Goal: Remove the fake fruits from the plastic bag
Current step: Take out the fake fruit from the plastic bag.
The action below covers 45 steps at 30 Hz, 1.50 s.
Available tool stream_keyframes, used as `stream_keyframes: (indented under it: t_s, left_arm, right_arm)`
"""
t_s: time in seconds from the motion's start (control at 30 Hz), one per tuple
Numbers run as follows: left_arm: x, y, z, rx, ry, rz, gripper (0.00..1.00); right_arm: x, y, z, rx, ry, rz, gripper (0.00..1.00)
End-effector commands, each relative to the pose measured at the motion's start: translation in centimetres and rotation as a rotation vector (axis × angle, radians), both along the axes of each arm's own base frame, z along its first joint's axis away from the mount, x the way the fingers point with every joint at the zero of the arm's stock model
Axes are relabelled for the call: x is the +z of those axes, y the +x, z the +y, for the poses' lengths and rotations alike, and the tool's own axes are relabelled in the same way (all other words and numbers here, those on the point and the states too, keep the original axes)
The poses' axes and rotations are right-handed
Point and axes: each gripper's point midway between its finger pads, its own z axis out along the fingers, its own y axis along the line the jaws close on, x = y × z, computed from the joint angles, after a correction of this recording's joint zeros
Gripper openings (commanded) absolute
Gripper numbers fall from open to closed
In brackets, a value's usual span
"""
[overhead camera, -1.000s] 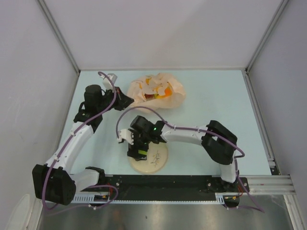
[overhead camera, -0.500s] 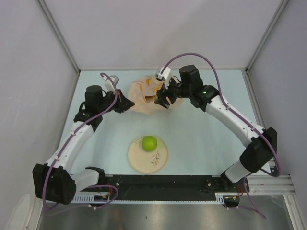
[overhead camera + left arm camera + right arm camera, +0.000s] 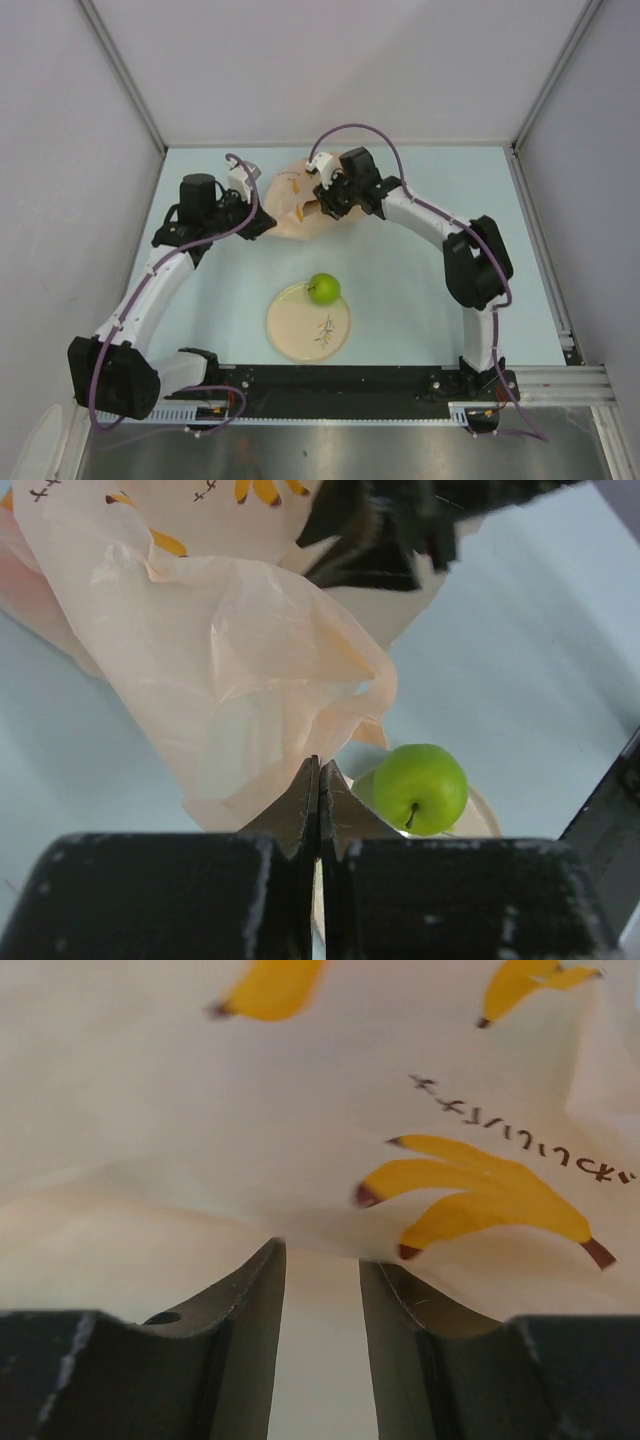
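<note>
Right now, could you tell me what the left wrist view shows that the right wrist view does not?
Only the left wrist view shows the green apple resting on the beige plate, the pale blue table, and the left hand shut, apparently pinching an edge of the plastic bag. Only the right wrist view shows the gap between the right hand fingers, which stand apart, and the dark lettering legibly close. Both show the bag and its yellow banana prints.
</note>
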Motion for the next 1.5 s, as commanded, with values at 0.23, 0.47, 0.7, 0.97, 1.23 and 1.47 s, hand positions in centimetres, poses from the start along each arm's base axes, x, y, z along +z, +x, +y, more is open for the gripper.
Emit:
stream_keyframes:
  t_s: [0.23,0.47,0.7,0.97,1.23,1.47]
  left_arm:
    - [-1.0,-1.0,-0.9,-0.164,0.064,-0.028,0.0]
    - [-2.1,-2.3,-2.7,-0.241,0.073,-0.014,0.0]
    - [-2.4,-2.6,-4.4,-0.296,0.08,-0.03,0.0]
    - [-3.2,-2.7,-6.1,-0.34,0.06,0.004,0.0]
    - [-3.2,-2.5,-6.0,-0.327,0.072,0.0,0.0]
    - [-2.9,-2.2,-6.0,-0.32,0.075,-0.015,0.0]
  right_arm:
    - [-3.5,14.0,-6.9,-0.415,-0.053,-0.046,0.78]
    - [-5.7,14.5,-4.5,-0.41,0.04,0.103,0.95]
    - [-4.5,15.0,-1.7,-0.409,0.162,0.171,1.0]
    - [-6.8,16.4,-0.4,-0.453,0.132,0.174,1.0]
    - [0.0,15.4,0.1,-0.419,0.191,-0.031,1.0]
    - [3.2,11.3,1.3,-0.364,0.25,0.055,0.92]
